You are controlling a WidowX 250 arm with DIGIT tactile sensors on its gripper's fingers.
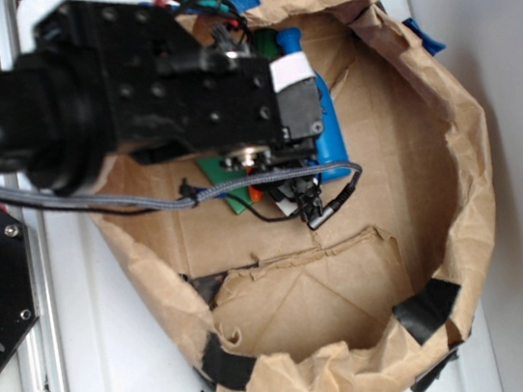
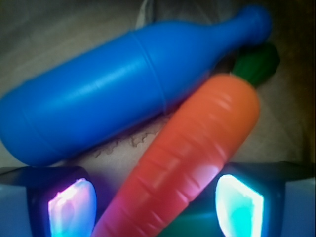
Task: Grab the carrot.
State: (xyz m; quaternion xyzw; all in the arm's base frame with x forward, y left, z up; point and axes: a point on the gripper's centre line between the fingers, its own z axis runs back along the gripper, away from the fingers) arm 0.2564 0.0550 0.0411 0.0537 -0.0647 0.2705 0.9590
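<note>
Pincer (image 2: pixel 155 202) seen spread open in the wrist view, one lit finger pad (image 2: pixel 71 207) on each side of the carrot (image 2: pixel 192 158), neither clearly touching it. Carrot lies inside the brown paper bag (image 1: pixel 447 131), directly beneath the pincer. Long axis runs diagonally: dark green stem cap (image 2: pixel 256 64) away and right, tapered end between the fingers. Blue plastic bottle (image 2: pixel 123 89) noted just beside, pressed against the carrot's upper part. Closing judged sufficient.
</note>
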